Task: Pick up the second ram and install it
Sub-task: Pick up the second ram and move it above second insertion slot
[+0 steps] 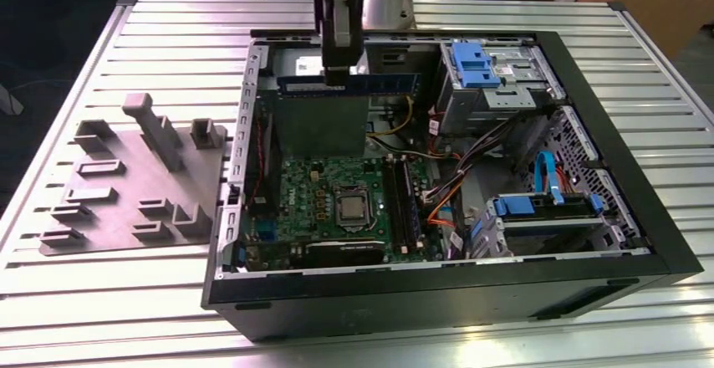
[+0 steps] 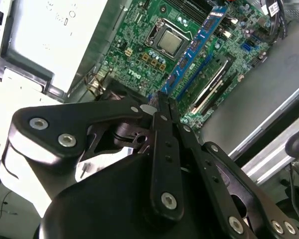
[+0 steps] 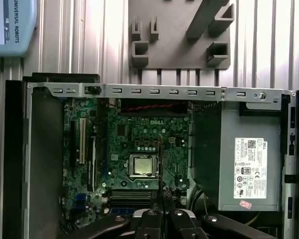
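The robot arm's black gripper [image 1: 340, 75] holds the second ram [image 1: 385, 84], a long, flat dark-blue circuit-board stick, above the open black computer case [image 1: 446, 301]. Its fingers [image 2: 164, 129] are pinched narrowly on the stick, which hangs clear over the green motherboard [image 1: 334, 196]. A grey plastic fixture plate [image 1: 123, 184] lies beside the case at the exterior view's left.

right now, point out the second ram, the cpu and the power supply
second ram [image 2: 196, 44], second wrist view, middle of the blue board
cpu [image 3: 143, 165], first wrist view, its metal lid
power supply [image 3: 249, 159], first wrist view, its label
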Robot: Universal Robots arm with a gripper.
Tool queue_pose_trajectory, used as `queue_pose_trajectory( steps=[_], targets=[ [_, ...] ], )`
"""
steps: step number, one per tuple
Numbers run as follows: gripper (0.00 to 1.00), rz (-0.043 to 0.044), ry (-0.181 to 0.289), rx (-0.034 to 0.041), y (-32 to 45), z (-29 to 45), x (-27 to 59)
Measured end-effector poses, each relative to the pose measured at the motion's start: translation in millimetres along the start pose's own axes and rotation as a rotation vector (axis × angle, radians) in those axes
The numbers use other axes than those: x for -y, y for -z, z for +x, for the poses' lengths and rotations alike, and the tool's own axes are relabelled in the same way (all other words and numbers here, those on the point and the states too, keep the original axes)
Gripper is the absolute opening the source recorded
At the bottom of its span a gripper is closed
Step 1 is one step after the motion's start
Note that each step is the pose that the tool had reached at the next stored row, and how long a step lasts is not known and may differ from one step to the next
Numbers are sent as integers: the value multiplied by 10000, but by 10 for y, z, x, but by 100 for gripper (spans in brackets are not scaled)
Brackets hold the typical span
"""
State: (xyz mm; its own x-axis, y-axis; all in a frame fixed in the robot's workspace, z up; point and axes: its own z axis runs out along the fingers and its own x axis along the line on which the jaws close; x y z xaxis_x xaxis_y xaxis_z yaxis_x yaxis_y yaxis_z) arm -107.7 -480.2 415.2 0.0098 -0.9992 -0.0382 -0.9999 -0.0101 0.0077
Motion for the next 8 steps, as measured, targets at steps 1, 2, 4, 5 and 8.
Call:
queue_pose_trajectory(
  steps=[1,2,4,5,8],
  targets=[
    [12,0,0,31,-13,6,8],
    [12,1,1,64,-27,12,16],
    [12,1,1,122,-54,24,30],
    [12,1,1,152,-68,30,36],
    [12,2,2,224,-114,55,54]
  ],
)
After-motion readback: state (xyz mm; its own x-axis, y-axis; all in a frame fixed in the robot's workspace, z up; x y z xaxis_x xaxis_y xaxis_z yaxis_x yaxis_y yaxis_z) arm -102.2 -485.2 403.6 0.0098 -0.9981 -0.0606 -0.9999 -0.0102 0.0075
